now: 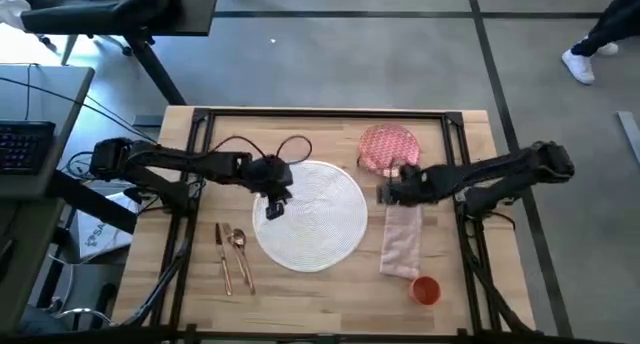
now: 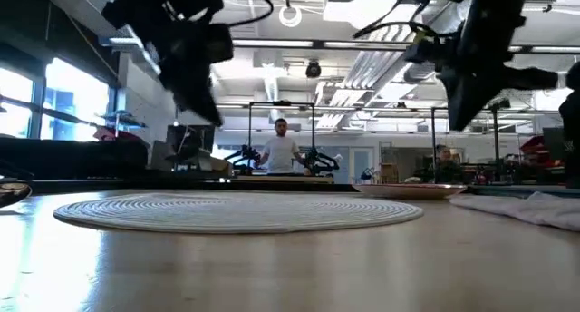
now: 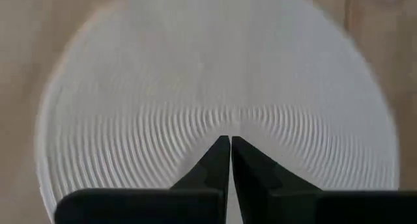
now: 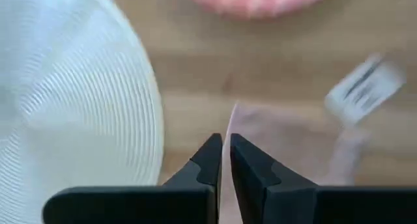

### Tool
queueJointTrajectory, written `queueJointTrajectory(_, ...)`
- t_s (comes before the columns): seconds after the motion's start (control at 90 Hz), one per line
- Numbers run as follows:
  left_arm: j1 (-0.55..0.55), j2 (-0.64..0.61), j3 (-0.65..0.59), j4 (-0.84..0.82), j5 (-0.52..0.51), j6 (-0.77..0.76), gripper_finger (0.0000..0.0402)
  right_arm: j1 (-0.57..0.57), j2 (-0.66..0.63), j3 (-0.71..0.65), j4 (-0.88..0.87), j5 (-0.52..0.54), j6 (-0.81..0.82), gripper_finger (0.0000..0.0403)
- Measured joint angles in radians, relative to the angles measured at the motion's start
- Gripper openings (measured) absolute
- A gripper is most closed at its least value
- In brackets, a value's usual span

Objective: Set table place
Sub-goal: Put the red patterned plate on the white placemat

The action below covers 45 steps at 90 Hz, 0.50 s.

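Below, the white placemat (image 1: 315,216) lies under the left hand (image 1: 272,206) (fingers together); right hand (image 1: 386,194), likewise together, above the napkin (image 1: 402,241).

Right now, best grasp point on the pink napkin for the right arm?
Take the pink napkin at its upper end, coming straight down. It lies flat and long beside the white placemat, and that end sits just under the right gripper, whose fingers are shut and need opening first.
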Motion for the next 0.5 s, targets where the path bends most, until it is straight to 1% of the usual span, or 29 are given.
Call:
queueJointTrajectory(0.111,0.041,0.029,0.055,0.062,0.000,-0.034,0.0000,-0.227,-0.085,0.000,-0.043,-0.052,-0.298,0.0038)
queueJointTrajectory(0.233,0.093,0.104,0.115,0.115,-0.006,-0.055,0.0000,-0.497,-0.103,0.000,-0.041,-0.122,-0.630,0.0078)
queueJointTrajectory(0.378,0.150,0.236,0.227,0.113,-0.013,-0.164,0.0000,-0.781,-0.033,0.000,0.028,-0.235,-0.981,0.0128)
queueJointTrajectory(0.5,0.182,0.361,0.339,0.111,-0.013,-0.260,0.0000,-0.978,0.079,0.000,0.112,-0.373,-1.191,0.0166)
